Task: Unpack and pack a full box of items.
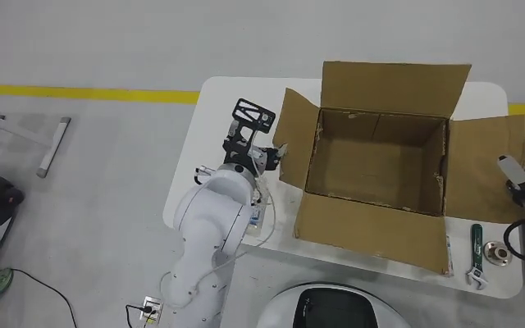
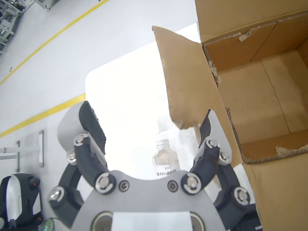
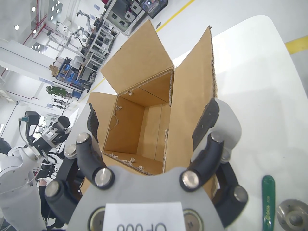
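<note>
You have the open box (image 1: 377,164) on the white table (image 1: 230,102), with both claws spread.
From the top, your left gripper (image 1: 272,156) sits just beside the box's left flap; a green-handled wrench (image 1: 477,256) lies beside a metal disc (image 1: 496,252) near the box's right front corner. In the left wrist view, the fingers stand wide apart over a clear bottle (image 2: 166,156) by the flap's torn edge. In the right wrist view, your right gripper (image 3: 151,118) is also spread, facing the box's cardboard floor.
</note>
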Motion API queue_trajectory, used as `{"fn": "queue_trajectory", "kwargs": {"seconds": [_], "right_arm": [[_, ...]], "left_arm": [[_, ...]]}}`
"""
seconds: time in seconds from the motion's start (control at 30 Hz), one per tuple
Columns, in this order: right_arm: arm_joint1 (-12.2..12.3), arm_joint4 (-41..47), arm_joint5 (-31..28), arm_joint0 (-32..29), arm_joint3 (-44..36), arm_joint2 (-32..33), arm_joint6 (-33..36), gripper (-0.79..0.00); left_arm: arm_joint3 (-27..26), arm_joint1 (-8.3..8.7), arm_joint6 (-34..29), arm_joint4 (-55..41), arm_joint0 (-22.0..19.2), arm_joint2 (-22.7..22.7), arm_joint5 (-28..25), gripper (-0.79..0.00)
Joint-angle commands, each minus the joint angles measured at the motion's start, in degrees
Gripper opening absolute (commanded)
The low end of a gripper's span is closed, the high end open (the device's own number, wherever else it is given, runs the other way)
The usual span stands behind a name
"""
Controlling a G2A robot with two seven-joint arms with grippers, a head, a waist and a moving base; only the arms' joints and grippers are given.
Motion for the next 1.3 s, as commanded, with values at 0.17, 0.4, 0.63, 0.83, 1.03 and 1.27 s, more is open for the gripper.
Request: {"fn": "queue_trajectory", "kwargs": {"seconds": [0.17,0.4,0.63,0.83,1.03,1.27], "right_arm": [[0.25,-0.03,-0.19,1.25,0.00,-0.51,1.02,0.000],[0.42,-0.69,-0.16,1.70,0.00,-1.12,1.50,0.000],[0.70,-1.17,-0.87,2.74,1.00,-2.29,2.77,0.000],[1.20,-3.85,-0.68,5.64,1.10,-3.61,3.76,0.000],[1.74,-8.81,-0.16,9.66,0.51,-6.32,3.24,0.000],[2.05,-13.06,-0.11,11.26,1.06,-9.56,2.61,0.000]], "left_arm": [[-5.74,1.26,-8.44,-4.47,6.49,-5.49,-7.83,0.000],[-1.35,2.20,-14.10,-8.50,9.22,-9.65,-10.87,0.000],[0.46,2.41,-15.06,-10.61,9.28,-10.69,-9.21,0.000],[0.46,2.41,-15.06,-10.61,9.28,-10.69,-9.21,0.000],[0.46,2.41,-15.06,-10.61,9.28,-10.69,-9.21,0.000],[7.81,2.79,-18.62,-20.36,9.49,-12.94,-7.15,0.000]]}}
